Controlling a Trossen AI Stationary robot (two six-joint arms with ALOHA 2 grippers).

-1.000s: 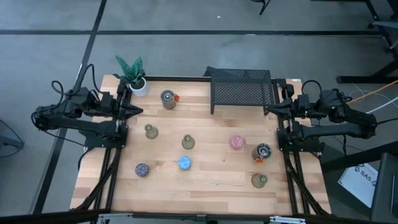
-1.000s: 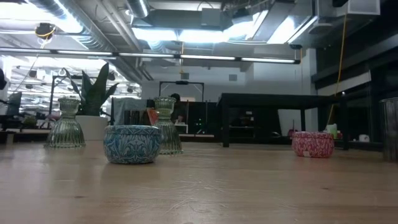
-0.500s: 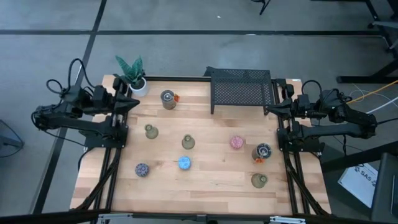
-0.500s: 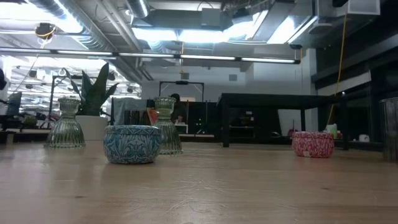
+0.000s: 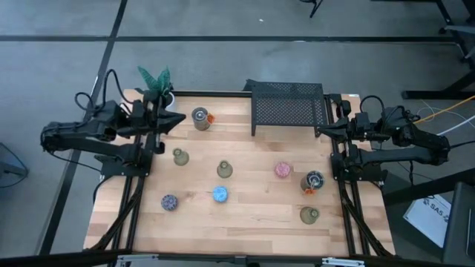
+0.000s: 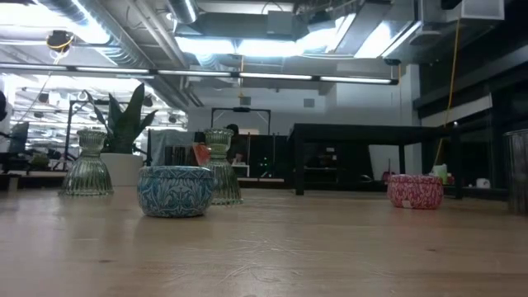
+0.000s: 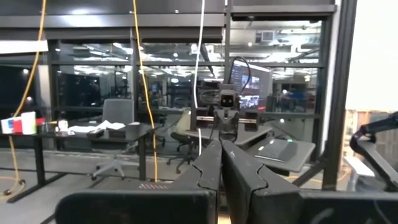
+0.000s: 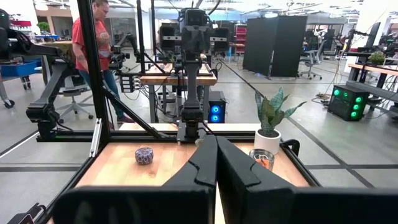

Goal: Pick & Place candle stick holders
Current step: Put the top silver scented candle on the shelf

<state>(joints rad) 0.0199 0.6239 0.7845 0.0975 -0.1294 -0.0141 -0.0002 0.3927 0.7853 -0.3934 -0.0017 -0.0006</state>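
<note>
Several small candle stick holders stand on their bases on the wooden table: a silvery one with orange [image 5: 200,117] at the far left, olive-green glass ones [image 5: 179,156] [image 5: 224,169] [image 5: 309,215], a blue one [image 5: 220,194], a pink one [image 5: 282,170], a purple-speckled one [image 5: 169,202] and a second silvery one [image 5: 314,181]. My left gripper [image 5: 182,119] hangs shut above the table's far left, just left of the silvery holder, empty. My right gripper [image 5: 319,131] waits shut over the right edge, beside the rack.
A black mesh rack [image 5: 288,106] stands at the far edge, right of centre. A white potted plant [image 5: 157,83] sits at the far left corner, partly behind my left arm. A person [image 8: 99,43] stands in the room beyond the table's left side.
My left gripper has swung out from the left edge toward the table's right and far side, rising a little and tipping its fingers upward; it stays shut and now reaches close to the silvery holder. The holders have not moved.
</note>
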